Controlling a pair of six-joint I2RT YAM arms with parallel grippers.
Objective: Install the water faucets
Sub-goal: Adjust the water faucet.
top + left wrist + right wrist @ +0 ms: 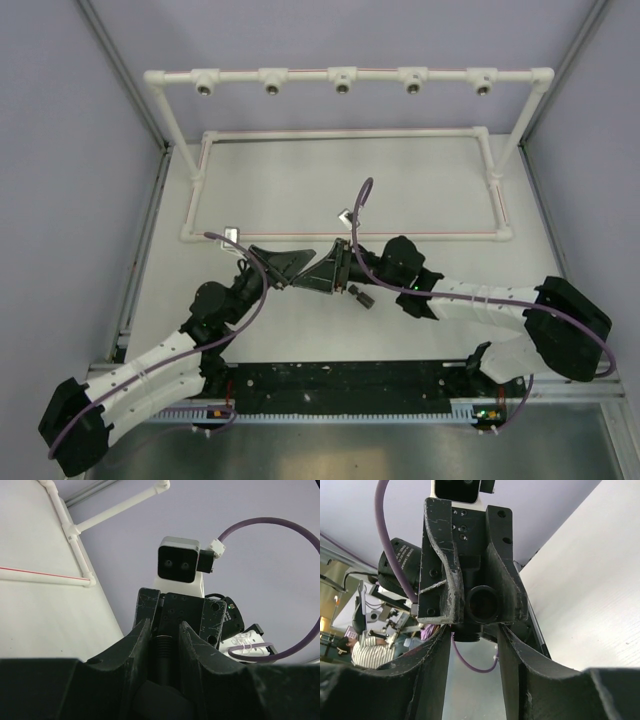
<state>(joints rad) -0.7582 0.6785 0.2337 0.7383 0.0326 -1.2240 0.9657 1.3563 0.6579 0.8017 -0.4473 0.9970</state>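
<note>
From above, the two arms meet over the middle of the surface (420, 190), with the left tool (292, 266) and the right tool (330, 268) tip to tip. A small black piece, most likely the loose faucet (358, 293), lies on the surface just beside the right tool, on the side nearer the bases. The white frame (345, 72) with its five sockets stands at the far edge, well apart from both tools.

In the left wrist view, the left tool is clamped on a black cylinder, the held faucet (162, 655), which lies along the gap between its fingers. The right tool faces it head on.

In the right wrist view, the held faucet's round hollow end shows between the left fingers. The right tool's jaws stand apart on either side of it, with a gap showing, and grip nothing.

This looks like a hand-over or regrip, with no faucet fitted to the frame yet. Next, the right tool should probably close squarely on the free end before the left lets go. The piece is tiny and could slip.
</note>
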